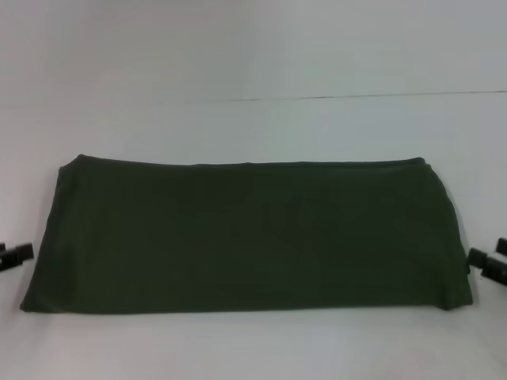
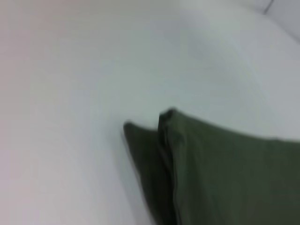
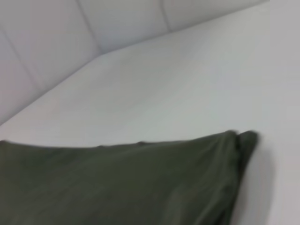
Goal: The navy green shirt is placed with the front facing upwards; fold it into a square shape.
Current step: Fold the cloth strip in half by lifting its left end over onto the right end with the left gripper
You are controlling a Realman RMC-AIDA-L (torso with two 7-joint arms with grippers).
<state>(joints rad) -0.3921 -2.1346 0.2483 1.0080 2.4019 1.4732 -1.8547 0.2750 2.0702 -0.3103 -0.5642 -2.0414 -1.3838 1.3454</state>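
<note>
head view shows the navy green shirt [image 1: 245, 237] lying flat on a white table [image 1: 253, 127], folded into a long band with only plain green cloth facing up; no lettering or label can be seen. its long axis runs side to side across the table, left to right before the robot, and the short axis runs away from the robot. the far edge is a bit shorter than the near edge, so both ends slant outward toward the robot.

the left gripper [image 1: 14, 256] sits at the left border of the picture, just beside the shirt's left end and low toward its near corner, apart from the cloth. the right gripper [image 1: 488, 264] sits at the right border, just beside the shirt's right end, also low toward the near corner. only small dark parts of each show, so i cannot tell whether either is released or clenched; neither is seen grasping the cloth.

left wrist view shows one end of the shirt [image 2: 225, 173] with two stacked layers, the upper layer's corner set back a little from the lower one, resting on the table [image 2: 93, 70].

right wrist view shows the other end of the shirt [image 3: 131, 183], its corner also layered, flat on the table [image 3: 197, 79], with pale wall panels [image 3: 42, 51] behind.
</note>
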